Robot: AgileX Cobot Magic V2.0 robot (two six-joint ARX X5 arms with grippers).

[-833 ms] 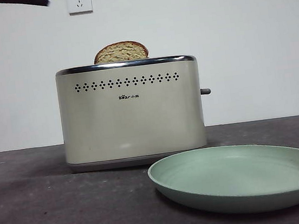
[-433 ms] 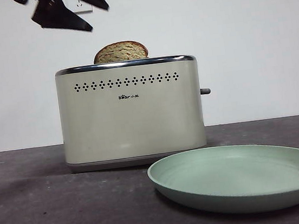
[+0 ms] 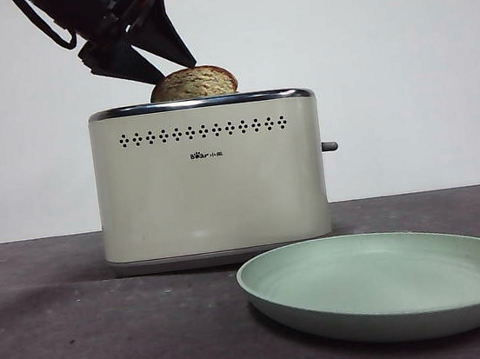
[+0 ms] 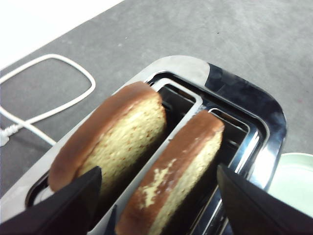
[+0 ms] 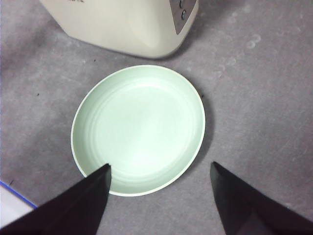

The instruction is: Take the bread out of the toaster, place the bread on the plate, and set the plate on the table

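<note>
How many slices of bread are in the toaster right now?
2. One slice stands in one slot of the toaster, the other slice in the slot beside it. The front view shows only one, since they line up. The open left gripper hovers over both.

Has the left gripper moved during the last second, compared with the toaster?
Yes. The left gripper has come down from the upper left corner of the front view toward the toaster, its open jaws now just above the bread.

Left gripper (image 3: 179, 71) has come down beside the bread (image 3: 195, 82)
</note>
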